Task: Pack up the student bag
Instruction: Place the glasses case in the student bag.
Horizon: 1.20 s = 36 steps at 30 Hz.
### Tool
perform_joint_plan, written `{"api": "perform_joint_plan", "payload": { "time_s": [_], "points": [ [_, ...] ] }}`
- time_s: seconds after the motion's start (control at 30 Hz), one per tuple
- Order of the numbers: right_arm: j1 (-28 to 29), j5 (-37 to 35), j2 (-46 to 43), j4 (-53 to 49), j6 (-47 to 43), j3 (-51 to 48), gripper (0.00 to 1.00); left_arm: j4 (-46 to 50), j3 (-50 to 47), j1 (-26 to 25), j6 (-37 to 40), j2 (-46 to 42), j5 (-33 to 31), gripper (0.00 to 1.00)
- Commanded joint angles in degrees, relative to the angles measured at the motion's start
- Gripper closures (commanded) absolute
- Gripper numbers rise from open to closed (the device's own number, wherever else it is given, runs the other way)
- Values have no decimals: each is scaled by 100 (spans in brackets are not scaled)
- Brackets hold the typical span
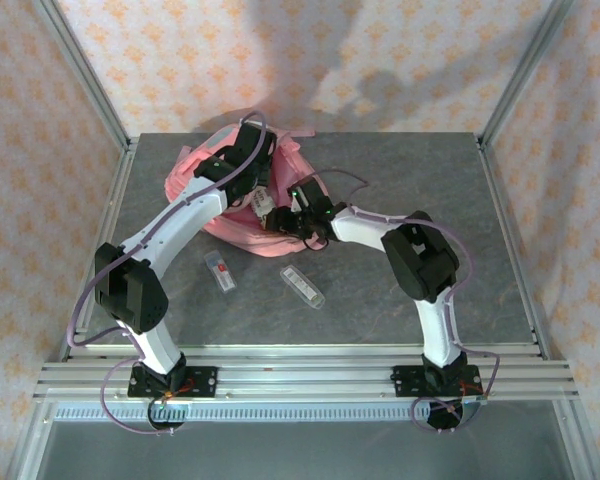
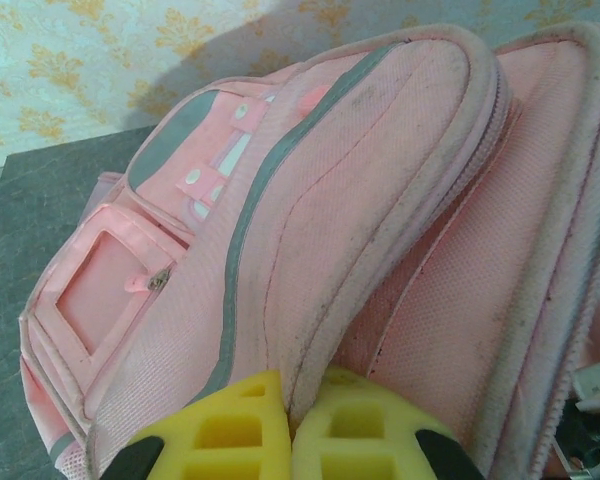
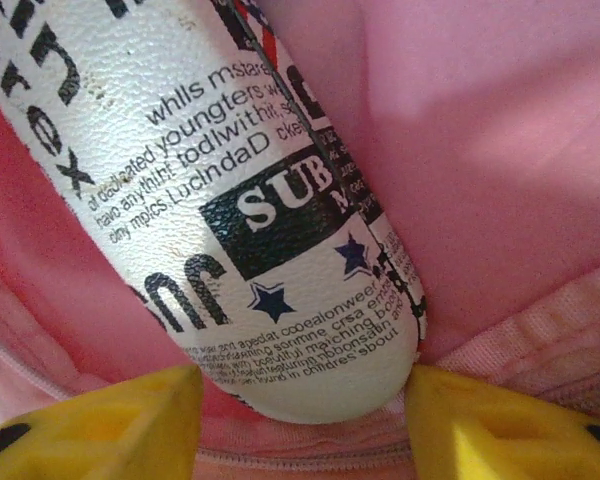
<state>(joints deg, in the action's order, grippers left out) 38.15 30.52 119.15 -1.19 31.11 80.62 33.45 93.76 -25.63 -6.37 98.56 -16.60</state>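
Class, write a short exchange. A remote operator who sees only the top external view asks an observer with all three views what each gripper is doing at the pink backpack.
Operator: From above I can't make out the grips. Left side first?
Observer: The left gripper is shut on a padded rim of the student bag, with the pink fabric pinched between its tips.
Operator: And the right side?
Observer: The right gripper is down inside the bag's pink lining. It is closing on the rounded end of a white case printed with black lettering and dark stars.
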Motion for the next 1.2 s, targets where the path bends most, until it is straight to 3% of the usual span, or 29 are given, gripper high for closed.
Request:
{"api": "perform_joint_plan", "payload": {
  "time_s": [0.0, 0.07, 0.17, 0.57, 0.73, 0.9, 1.17],
  "points": [
    [-17, 99, 134, 335, 409, 78, 53, -471, -11, -14, -189, -469, -2, 100],
    [-65, 136, 141, 660, 511, 116, 62, -479, -16, -15, -198, -467, 24, 100],
    [-156, 104, 171, 1086, 680, 292, 64, -469, -27, -14, -241, -464, 58, 100],
    [-247, 911, 1235, 2165, 1517, 1611, 64, -481, -87, -20, -364, -418, 168, 100],
    [-252, 1029, 1172, 3347, 2213, 1301, 72, -453, -77, -19, -364, -420, 159, 100],
    [-247, 1190, 1079, 4388, 2724, 887, 74, -444, -81, -13, -347, -431, 140, 100],
    [-170, 1335, 1613, 3904, 2802, 1521, 73, -528, -136, -20, -433, -411, 236, 100]
  ]
}}
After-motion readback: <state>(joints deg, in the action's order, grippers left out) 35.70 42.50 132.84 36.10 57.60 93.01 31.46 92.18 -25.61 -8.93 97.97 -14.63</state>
